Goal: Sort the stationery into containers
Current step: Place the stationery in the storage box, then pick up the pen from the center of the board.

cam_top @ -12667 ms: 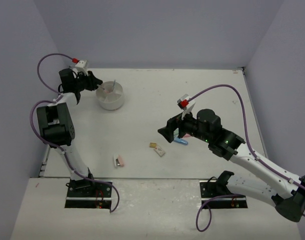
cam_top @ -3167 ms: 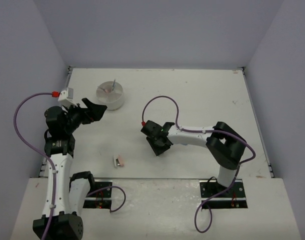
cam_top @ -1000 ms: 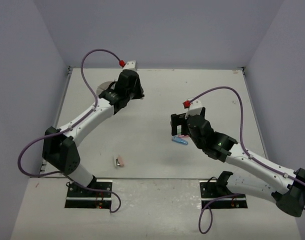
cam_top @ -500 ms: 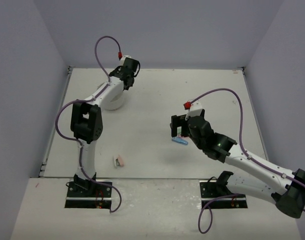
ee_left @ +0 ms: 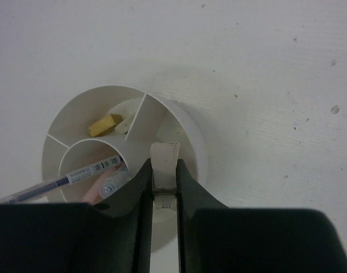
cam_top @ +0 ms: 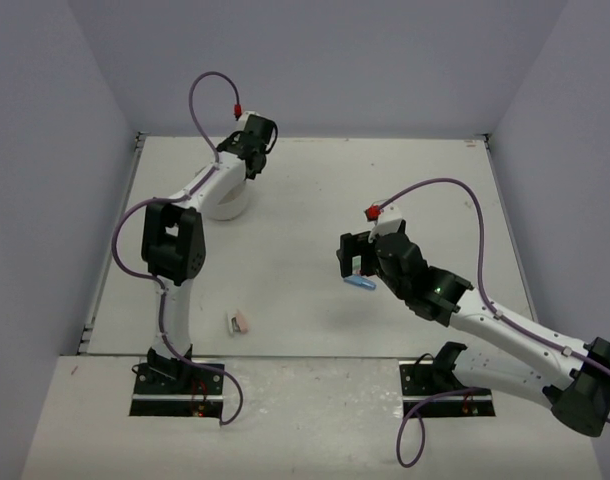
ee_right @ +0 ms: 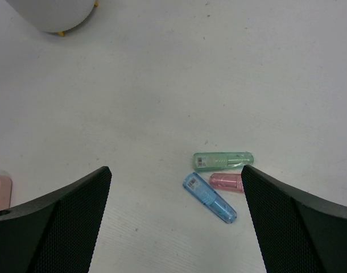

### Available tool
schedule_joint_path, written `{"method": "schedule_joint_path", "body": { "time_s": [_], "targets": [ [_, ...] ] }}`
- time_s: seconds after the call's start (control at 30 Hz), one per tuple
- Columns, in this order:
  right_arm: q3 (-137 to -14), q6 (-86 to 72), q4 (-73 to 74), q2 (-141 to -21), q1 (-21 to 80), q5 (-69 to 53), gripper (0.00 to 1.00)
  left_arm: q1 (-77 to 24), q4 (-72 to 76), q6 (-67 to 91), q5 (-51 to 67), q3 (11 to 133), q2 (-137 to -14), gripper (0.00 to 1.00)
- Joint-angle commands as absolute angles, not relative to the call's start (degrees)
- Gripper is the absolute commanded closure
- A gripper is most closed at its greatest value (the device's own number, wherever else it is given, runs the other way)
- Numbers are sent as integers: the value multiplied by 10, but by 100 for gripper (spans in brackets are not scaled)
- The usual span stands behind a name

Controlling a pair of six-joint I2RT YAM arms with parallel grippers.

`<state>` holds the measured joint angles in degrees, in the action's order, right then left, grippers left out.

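a: since the pale eraser (ee_left: 164, 154) sits pinched in the left gripper (ee_left: 163, 173) right above the white dish (ee_left: 191, 136), why hold it up there?

b: my guess is it's lined up for a drop. the jaws are narrow and clamped on it. it hangs over the outer ring beside a divider, so letting go should land it in a compartment. i can't tell which one.

a: what lies in the dish?

b: a tan eraser (ee_left: 104, 125) is in the far outer compartment, and a pen (ee_left: 60, 183) leans out of the inner round one. it looks like each kind gets its own place.

a: and the right gripper (ee_right: 176, 170)?

b: it's spread wide and holding nothing. it hovers over the green capsule (ee_right: 223, 160), pink capsule (ee_right: 226, 181) and blue capsule (ee_right: 209, 197), which lie close together on the table (ee_right: 162, 85). wide jaws would suit straddling one of them. a pink eraser (cam_top: 241, 321) lies near the left arm's base, well apart from the dish.
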<state>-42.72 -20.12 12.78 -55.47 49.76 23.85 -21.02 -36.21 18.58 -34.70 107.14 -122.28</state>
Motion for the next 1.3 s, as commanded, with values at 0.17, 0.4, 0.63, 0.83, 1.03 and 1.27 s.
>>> {"method": "schedule_joint_path", "body": {
  "time_s": [0.17, 0.4, 0.63, 0.83, 1.03, 1.27],
  "targets": [
    [-432, -209, 107, -561, 498, 227, 1, -207, -367, 175, -340, 1107, -1206, 42],
    [-433, -209, 108, -567, 497, 238, 1, -208, -385, 182, -279, 1126, -1181, 24],
    [-456, -211, 133, -628, 496, 252, 1, -231, -322, 215, -49, 1042, -1069, 10],
    [-492, -198, 195, -712, 449, 150, 1, -277, -225, 253, 31, 856, -877, 1],
    [-548, -211, 265, -804, 434, 153, 1, -339, -200, 267, 6, 680, -691, 0],
    [-593, -166, 353, -908, 430, 134, 3, -339, -247, 227, 7, 575, -497, 0]
  ]
}}
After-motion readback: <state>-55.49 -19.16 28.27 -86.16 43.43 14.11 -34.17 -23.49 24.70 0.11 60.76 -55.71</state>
